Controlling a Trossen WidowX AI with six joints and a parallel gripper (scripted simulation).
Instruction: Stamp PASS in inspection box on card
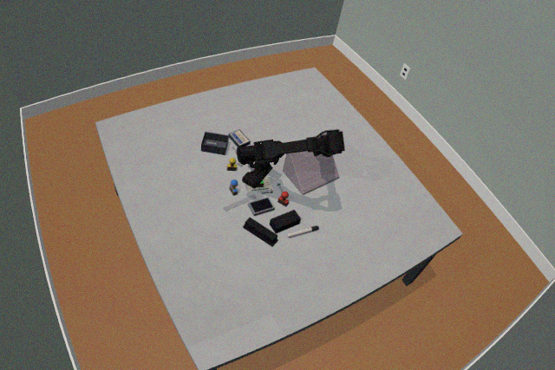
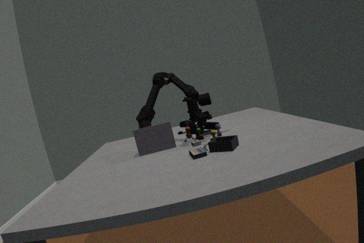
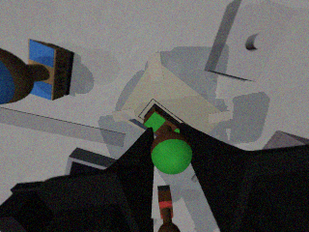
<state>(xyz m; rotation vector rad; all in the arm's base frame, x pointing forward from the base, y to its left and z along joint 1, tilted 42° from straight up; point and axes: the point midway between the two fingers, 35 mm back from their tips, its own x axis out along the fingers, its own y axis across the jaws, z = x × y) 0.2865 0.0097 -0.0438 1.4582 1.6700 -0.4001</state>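
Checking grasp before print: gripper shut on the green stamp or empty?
Shut on the green stamp: gripper fingers flank its neck, base over the card.

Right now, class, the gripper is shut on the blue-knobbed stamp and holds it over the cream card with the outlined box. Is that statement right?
Not quite. The stamp between the fingers has a green knob, not a blue one; the wrist view shows this. The blue-knobbed stamp lies apart on the bench, off to the side. The rest holds: the gripper is shut on its stamp over the cream card with the outlined box.
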